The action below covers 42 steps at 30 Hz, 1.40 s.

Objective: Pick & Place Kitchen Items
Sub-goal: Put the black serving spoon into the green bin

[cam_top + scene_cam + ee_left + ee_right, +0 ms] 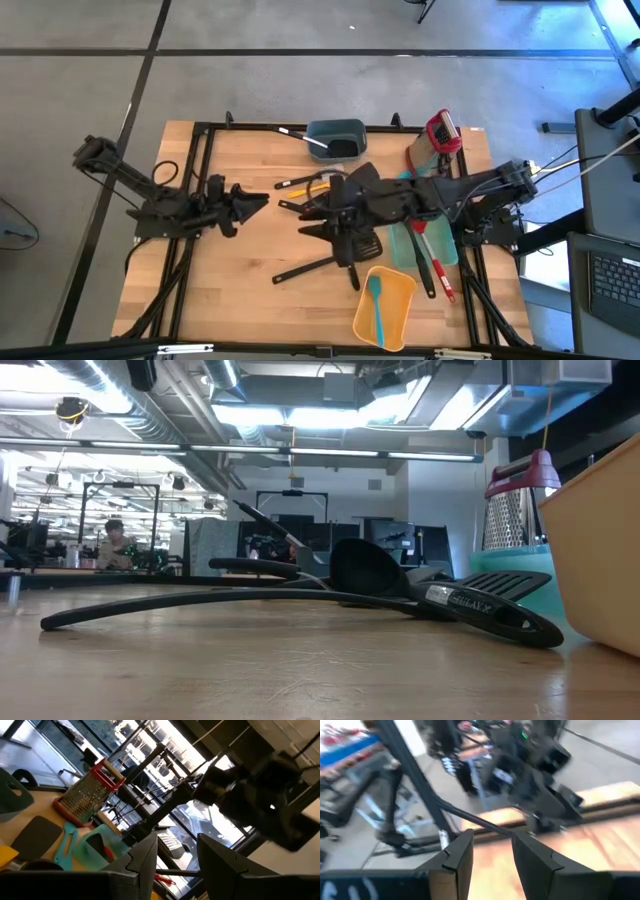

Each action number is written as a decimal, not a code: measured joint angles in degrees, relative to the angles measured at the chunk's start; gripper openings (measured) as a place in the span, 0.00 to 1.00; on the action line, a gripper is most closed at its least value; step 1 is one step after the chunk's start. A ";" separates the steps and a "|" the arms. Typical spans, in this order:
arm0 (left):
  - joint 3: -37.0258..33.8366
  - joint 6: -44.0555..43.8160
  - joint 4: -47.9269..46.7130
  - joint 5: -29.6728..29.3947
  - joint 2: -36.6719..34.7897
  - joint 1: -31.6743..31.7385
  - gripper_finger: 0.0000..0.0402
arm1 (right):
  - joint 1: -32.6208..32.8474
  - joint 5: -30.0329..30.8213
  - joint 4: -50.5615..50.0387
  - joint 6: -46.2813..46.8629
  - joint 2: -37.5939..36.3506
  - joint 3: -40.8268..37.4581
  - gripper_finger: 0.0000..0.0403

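Observation:
Several kitchen items lie in a loose pile at mid-table: black turners point(345, 250), a black ladle point(365, 565), an orange-handled utensil point(295, 183) and red-trimmed ones point(440, 275). A teal spatula point(377, 300) lies in a yellow bin point(400, 290). My right gripper point(308, 218) reaches across from the right and hangs open above the pile, with nothing between its fingers point(492, 837). My left gripper point(262, 200) is left of the pile and points at it, open and empty point(175, 842).
A grey-blue bin point(350, 130) at the far edge holds a pale-handled utensil point(310, 140). A red-framed grater point(443, 133) stands at the far right, and a teal bin stands under the right arm. Bare wood shows at the near left.

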 joint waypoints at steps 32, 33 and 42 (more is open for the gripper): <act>3.03 -15.64 -5.93 39.05 16.03 34.27 0.33 | -4.63 -13.52 48.48 28.77 -29.32 -58.48 0.34; 4.08 -15.60 -5.90 39.53 16.92 34.96 0.33 | -4.72 -16.14 48.48 28.93 -29.32 -58.48 0.34; 13.11 -10.84 -5.79 44.73 23.58 40.38 0.33 | -4.94 -22.03 47.82 28.60 -29.30 -58.48 0.34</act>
